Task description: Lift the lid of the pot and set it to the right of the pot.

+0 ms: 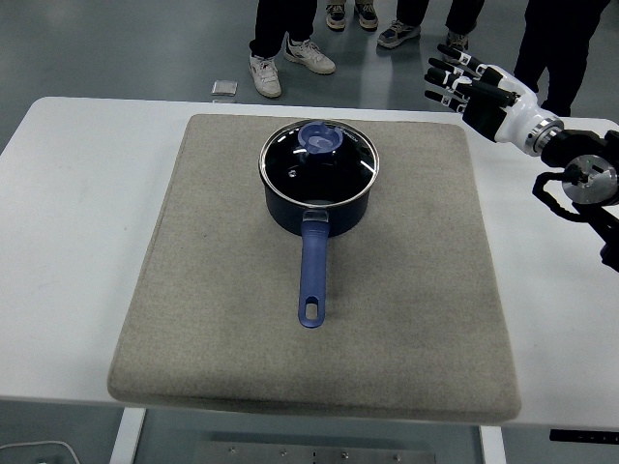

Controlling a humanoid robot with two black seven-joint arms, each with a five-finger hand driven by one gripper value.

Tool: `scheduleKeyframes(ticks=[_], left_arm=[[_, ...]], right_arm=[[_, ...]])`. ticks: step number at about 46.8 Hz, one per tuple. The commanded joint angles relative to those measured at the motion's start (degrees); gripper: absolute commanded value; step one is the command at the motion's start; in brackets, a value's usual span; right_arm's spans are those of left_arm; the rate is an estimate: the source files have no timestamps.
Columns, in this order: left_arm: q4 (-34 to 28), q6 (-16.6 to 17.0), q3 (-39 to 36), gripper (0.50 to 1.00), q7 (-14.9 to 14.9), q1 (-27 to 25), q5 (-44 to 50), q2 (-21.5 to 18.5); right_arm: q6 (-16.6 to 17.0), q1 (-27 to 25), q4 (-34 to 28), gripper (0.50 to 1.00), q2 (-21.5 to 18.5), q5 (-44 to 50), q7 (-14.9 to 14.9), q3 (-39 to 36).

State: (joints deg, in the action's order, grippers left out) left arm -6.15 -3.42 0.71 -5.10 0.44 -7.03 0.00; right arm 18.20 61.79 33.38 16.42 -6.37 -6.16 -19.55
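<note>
Covering most of the white desk (pixel 68 193) is a grey felt mat (pixel 406 290), and beyond the far edge lies a grey floor where several people's legs and shoes (pixel 285 53) stand, with a small grey square object (pixel 224 89) lying near them. A dark blue saucepan (pixel 318 198) sits on the mat's far half, its blue handle (pixel 311 275) pointing toward the near edge. The glass lid (pixel 319 159) rests closed on the pot (its blue knob (pixel 318 138) lies toward the far rim), so the contents cannot be made out. The right hand (pixel 474 89) hovers above the mat's far right corner, well apart from the pot, fingers (pixel 440 75) spread and released, grasping nothing.
</note>
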Motion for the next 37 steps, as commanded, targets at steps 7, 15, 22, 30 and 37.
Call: scheduleKeyframes(ticks=[7,15,22,30,37], left_arm=[[0.0,0.0,0.1,1.000,0.0,0.0,0.0,0.0],[0.0,0.0,0.0,1.000,0.0,0.0,0.0,0.0],[0.0,0.0,0.0,1.000,-0.1,0.0,0.0,0.0],[0.0,0.0,0.0,1.000,-0.1,0.0,0.0,0.0],[0.0,0.0,0.0,1.000,-0.1,0.0,0.0,0.0]], right_arm=[[-0.5,1.8,0.5,0.911,-1.0,1.1,-0.1,0.9],[-0.7,3.3,0.8,0.911,-1.1,6.1,0.0,1.0],[-2.1,5.4,2.0,0.909,-1.0,14.1,-0.1,3.0],[-2.6,8.9,3.9,0.909,-0.6,18.7,-1.5,8.6],[-2.8,12.0,6.8,0.907,-0.3,21.2,-1.7,14.3]])
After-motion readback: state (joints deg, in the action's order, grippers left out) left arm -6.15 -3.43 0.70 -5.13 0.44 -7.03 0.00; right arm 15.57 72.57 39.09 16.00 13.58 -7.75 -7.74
